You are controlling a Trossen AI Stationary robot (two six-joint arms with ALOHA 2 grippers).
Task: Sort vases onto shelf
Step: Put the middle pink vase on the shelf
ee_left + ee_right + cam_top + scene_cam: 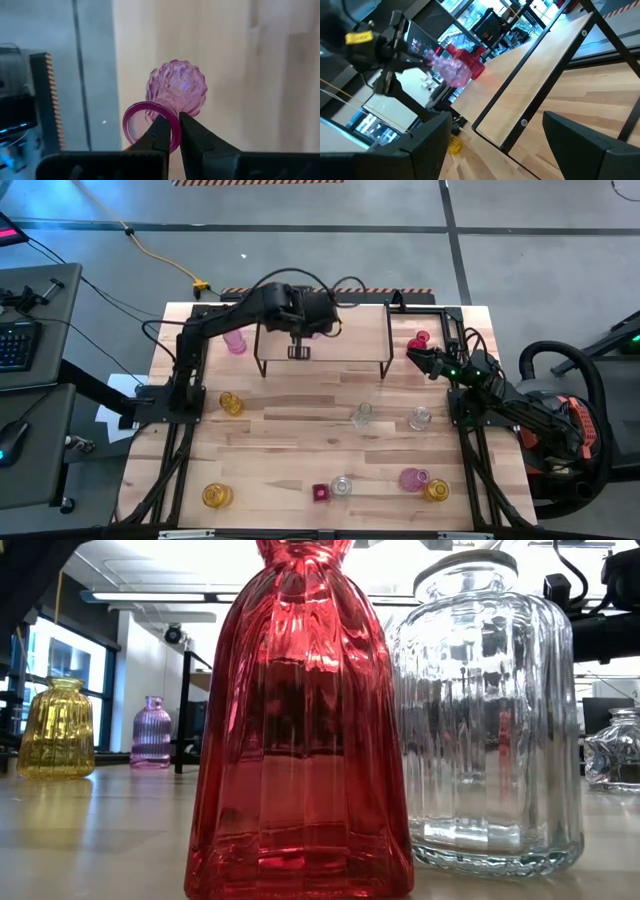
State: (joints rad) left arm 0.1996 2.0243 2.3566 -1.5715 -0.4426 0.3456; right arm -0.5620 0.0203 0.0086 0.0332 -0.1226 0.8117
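1. L end effector (pixel 174 131) pinches the ring-shaped rim of a bumpy pink globe vase (pixel 177 89), glass, translucent, held over the shelf (pixel 322 335).
2. Shelf: pale wood plank, thin black legs.
3. R end effector (pixel 412 353) gaping wide, empty, near shelf's right end.
4. Ribbed red vase (pixel 300 730) on counter (pixel 300 435).

Pink bumpy vase (pixel 177 90) over shelf (pixel 340 320), rim pinched; other vases (pixel 365 415) upright across table, red one (pixel 419 340) at shelf's end.
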